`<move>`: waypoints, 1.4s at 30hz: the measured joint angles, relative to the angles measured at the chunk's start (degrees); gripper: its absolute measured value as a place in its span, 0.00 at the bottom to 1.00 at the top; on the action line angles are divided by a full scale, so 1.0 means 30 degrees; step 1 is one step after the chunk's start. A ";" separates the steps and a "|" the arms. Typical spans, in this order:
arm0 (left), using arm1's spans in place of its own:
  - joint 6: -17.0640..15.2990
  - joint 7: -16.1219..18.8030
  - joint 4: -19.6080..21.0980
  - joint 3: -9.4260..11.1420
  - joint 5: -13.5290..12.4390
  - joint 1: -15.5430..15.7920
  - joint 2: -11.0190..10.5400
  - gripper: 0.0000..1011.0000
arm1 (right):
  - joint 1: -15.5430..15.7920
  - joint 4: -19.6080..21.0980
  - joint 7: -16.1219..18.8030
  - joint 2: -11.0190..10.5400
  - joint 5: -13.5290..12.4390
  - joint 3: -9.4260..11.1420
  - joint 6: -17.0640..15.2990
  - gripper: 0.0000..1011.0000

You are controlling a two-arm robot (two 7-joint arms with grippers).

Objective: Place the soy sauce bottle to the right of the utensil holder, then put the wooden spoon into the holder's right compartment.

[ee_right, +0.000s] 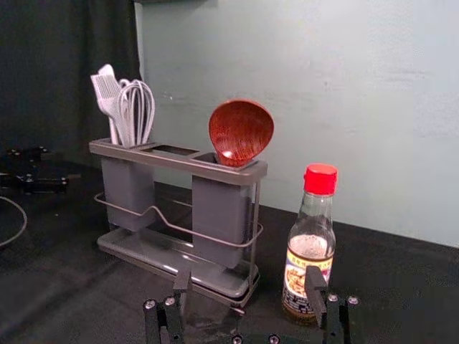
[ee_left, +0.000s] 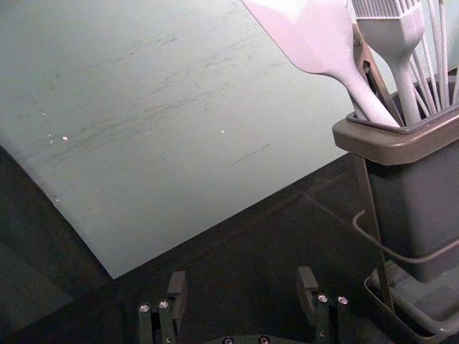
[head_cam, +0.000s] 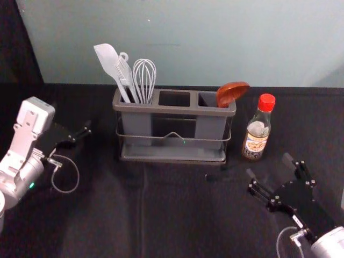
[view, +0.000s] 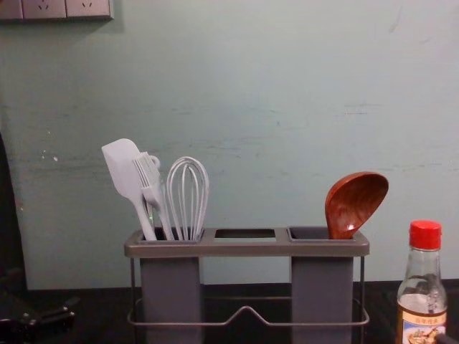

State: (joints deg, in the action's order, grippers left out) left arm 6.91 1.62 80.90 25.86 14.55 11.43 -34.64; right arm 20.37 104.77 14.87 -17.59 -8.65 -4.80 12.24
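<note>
Here, holder (head_cam: 171, 109) on black cloth (head_cam: 107, 215), pale wall (head_cam: 204, 48) behind

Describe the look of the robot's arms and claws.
The left arm is silver-grey, with a boxy pale housing and small green light; the right arm is silver-grey too. The left claw and right claw are black, jointed, with shiny screws. Thin pale cables loop beside both.
</note>
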 joint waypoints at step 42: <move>-0.0001 0.0000 0.0000 0.0001 0.0000 0.0001 0.0000 0.99 | -0.0216 -0.0339 0.0064 0.0063 -0.0107 -0.0060 -0.0303 0.99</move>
State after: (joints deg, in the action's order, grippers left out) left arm 6.90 1.62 80.90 25.86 14.55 11.44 -34.64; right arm 19.73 103.75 15.07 -17.40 -8.98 -4.98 11.33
